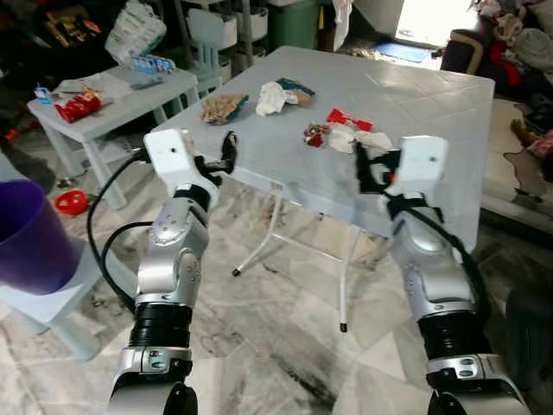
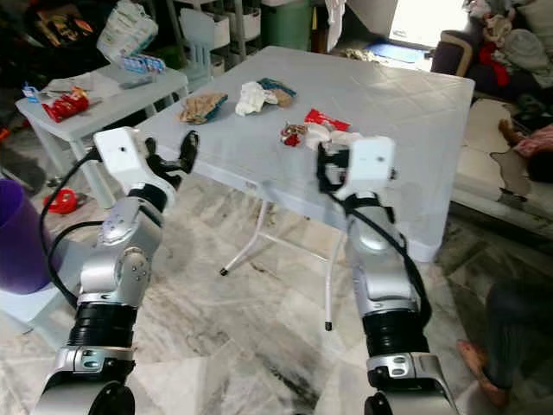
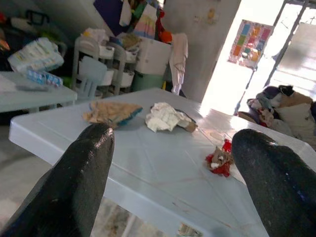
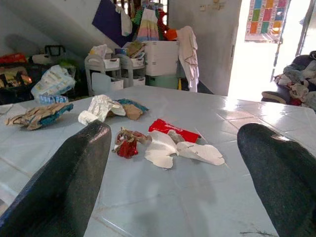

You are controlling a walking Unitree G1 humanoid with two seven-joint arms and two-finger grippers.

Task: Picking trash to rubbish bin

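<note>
trash lies in three small heaps on the pale table (image 1: 432, 121): a brown wrapper (image 1: 223, 107) at the far left, a white wad (image 1: 270, 98) with a teal scrap just right of it, and nearer the right gripper a red wrapper (image 1: 348, 121) with torn white paper (image 1: 367, 139) and a small red crumple (image 1: 314, 134) touching it. the purple bin (image 1: 30, 238) stands on a low pale stool at the near left, well apart from all of it.

the right gripper (image 1: 373, 164) hangs at the table's near edge with its fingers (image 4: 69, 187) spread wide, empty, just short of the red-and-white heap. the left gripper (image 1: 226, 154) is at the near left edge, fingers (image 3: 79, 182) also apart and empty, looking toward the brown wrapper.

risks, as i judge them: the paper is thin and flat, so long fingers closing from the side may slide over it or push it further off instead of pinching it. the heap is several loose bits, and a grab may lift one and scatter the rest. coming in low, a finger could catch the table rim and jolt the light folding table. the carry to the bin is long, and a weak pinch could drop the piece on the floor.
</note>
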